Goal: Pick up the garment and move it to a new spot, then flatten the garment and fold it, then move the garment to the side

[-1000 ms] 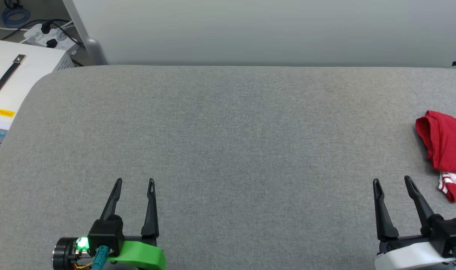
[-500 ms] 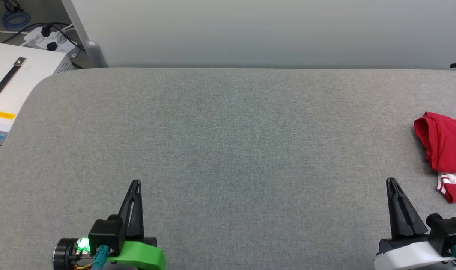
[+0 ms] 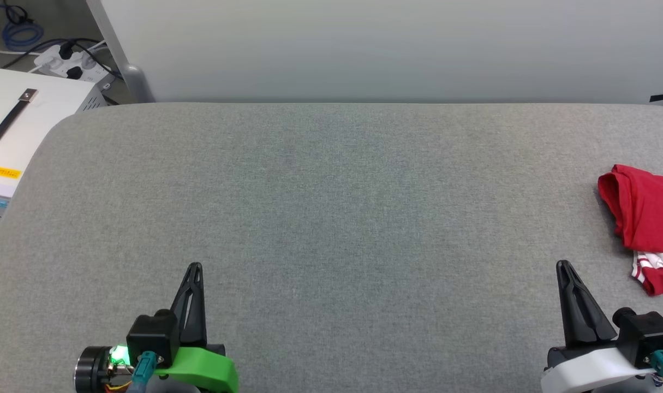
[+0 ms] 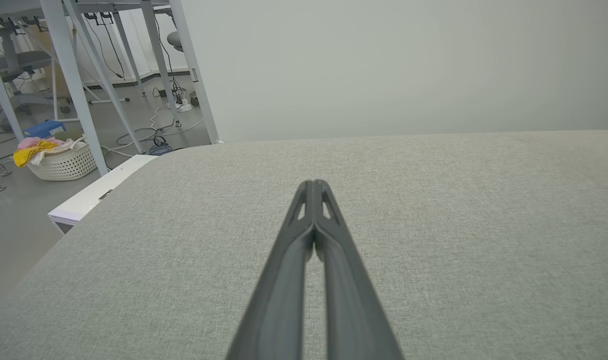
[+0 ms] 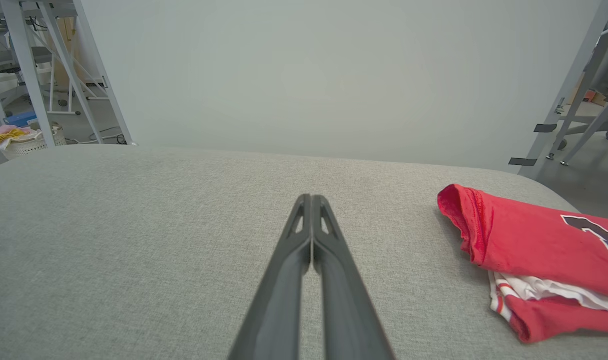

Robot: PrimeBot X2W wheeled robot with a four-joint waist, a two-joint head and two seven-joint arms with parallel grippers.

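Observation:
The garment (image 3: pixel 645 218) is a red jersey, folded into a small bundle at the right edge of the grey padded table (image 3: pixel 331 207). White sleeve fabric with red stripes peeks from its near edge, and part of a dark numeral shows on the garment (image 5: pixel 544 245) in the right wrist view. My right gripper (image 3: pixel 563 267) is shut and empty, near the front edge, left of and nearer than the bundle. My left gripper (image 3: pixel 195 268) is shut and empty at the lower left. Both wrist views show the fingers pressed together: left gripper (image 4: pixel 314 186), right gripper (image 5: pixel 310 200).
A pale wall (image 3: pixel 364 49) stands behind the table. A white box with a black handle (image 3: pixel 15 120) sits off the table's left end, with a power strip and cables (image 3: pixel 69 60) on the floor. A laundry basket (image 4: pixel 58 160) stands further left among metal frame legs.
Both grippers have gone from open to shut, with nothing between the fingers. The head view has drifted slightly, so the table and garment sit a little lower and further left in it.

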